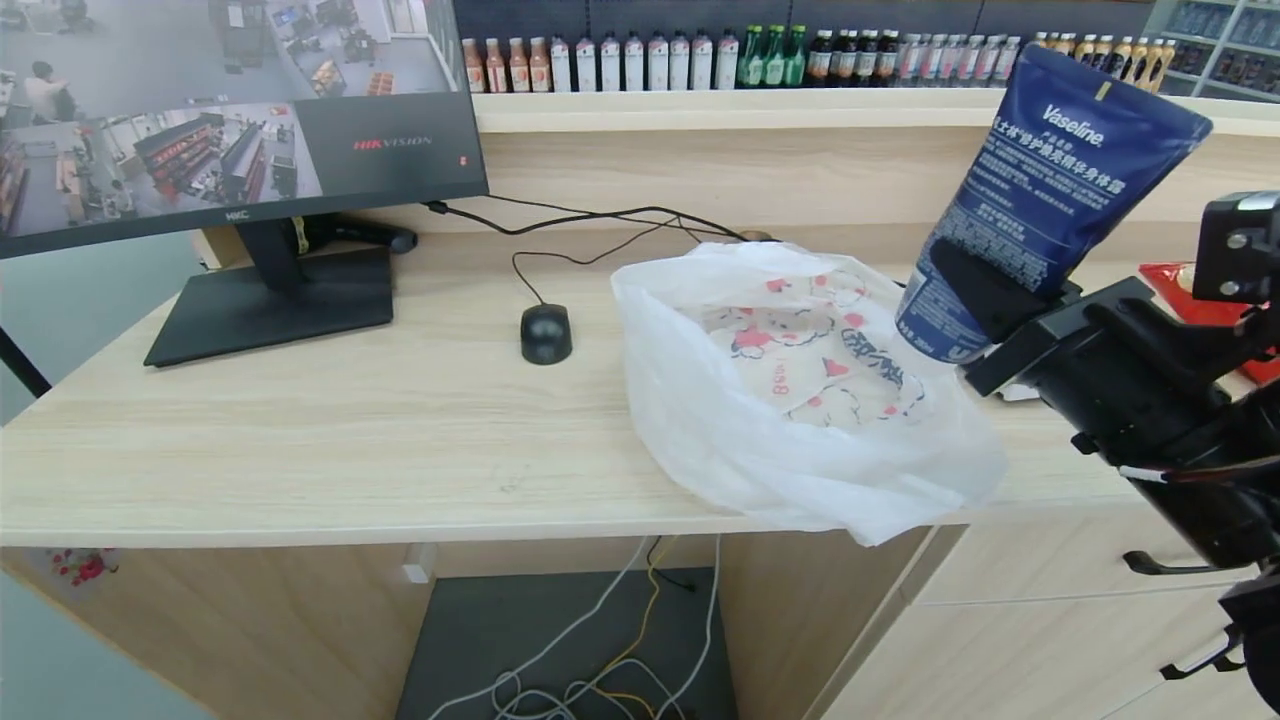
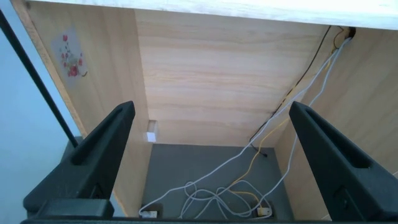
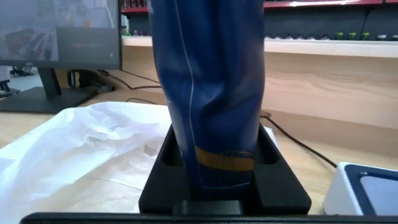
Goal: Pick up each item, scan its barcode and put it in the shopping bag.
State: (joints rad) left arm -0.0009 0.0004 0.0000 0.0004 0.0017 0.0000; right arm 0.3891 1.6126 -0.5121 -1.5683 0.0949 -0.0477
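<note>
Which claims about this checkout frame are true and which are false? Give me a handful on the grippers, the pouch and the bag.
1. The right gripper is shut on the blue pouch. True.
2. The blue pouch lies inside the shopping bag. False: it is held upright in the air at the bag's right side.
3. The left gripper holds a bottle. False: it is open and empty, facing the space under the desk.
4. A computer mouse sits on the counter to the left of the bag. True.
5. The monitor lies flat on the counter. False: it stands upright on its base at the left.
</note>
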